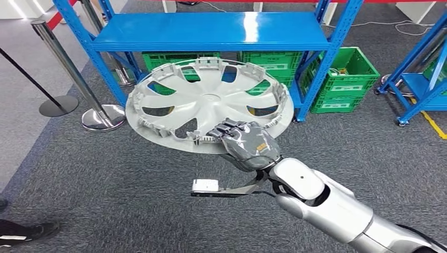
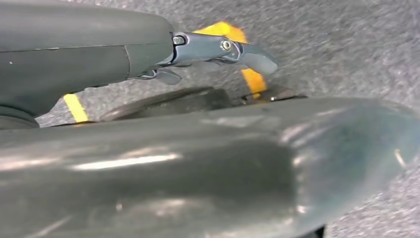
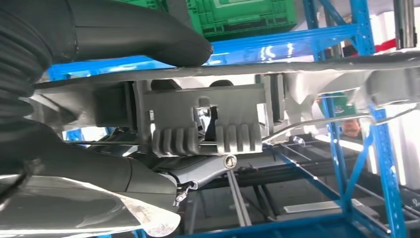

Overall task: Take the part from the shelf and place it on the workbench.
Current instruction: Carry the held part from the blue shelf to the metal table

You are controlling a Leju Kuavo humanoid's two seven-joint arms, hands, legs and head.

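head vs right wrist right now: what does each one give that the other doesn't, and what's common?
Head view alone: the whole wheel cover seen from above with its spokes and openings, the empty top of the blue shelf, a stanchion base and grey carpet. Right wrist view alone: the cover's edge seen side-on, with a ribbed clip on its rim. Both: the right hand gripping the cover's near rim, green crates and blue shelf posts behind.
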